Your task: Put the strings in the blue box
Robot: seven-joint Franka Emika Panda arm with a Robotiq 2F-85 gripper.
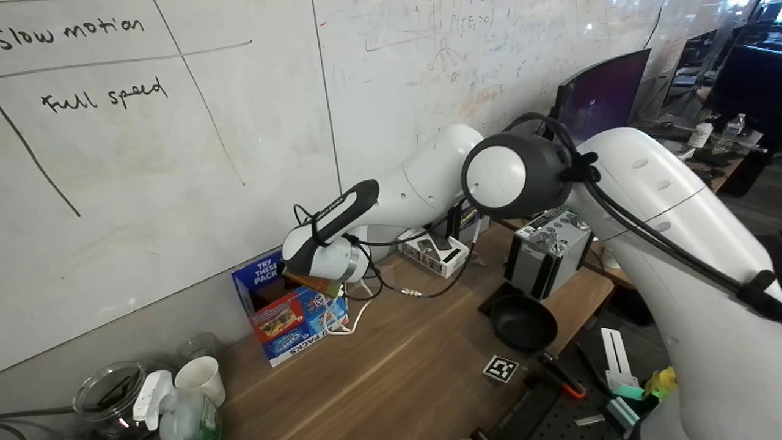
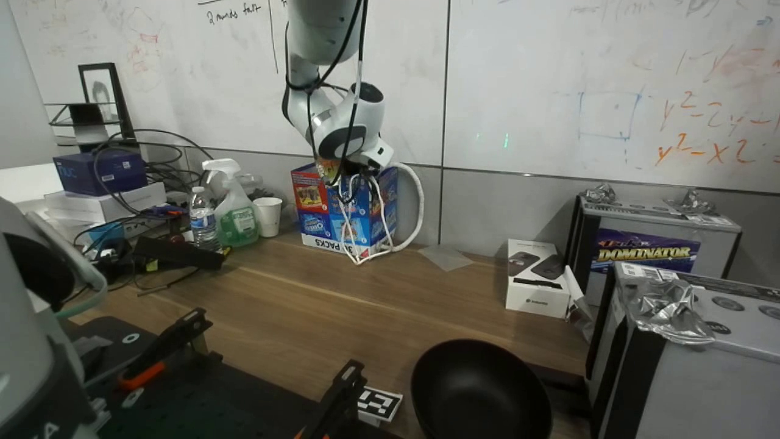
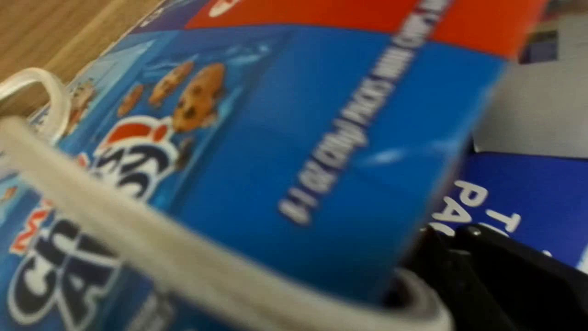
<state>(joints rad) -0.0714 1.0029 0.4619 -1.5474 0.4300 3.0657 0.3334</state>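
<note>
The gripper is positioned at the upper edge of the blue box, with its dark fingers standing close together in the wrist view. It is clenched on the strings; the exact pinch point is hidden. The strings are located outside the box — they hang in loops from the gripper across the printed face, with the lowest loop down near the table. Contact between that loop and the table cannot be confirmed. The box stands on the table below the whiteboard; its rear flap is raised and carries white lettering. A paper cup, a spray bottle and a water bottle stand near the box. The black pan is well apart from the box, with a marker card beside the pan.
</note>
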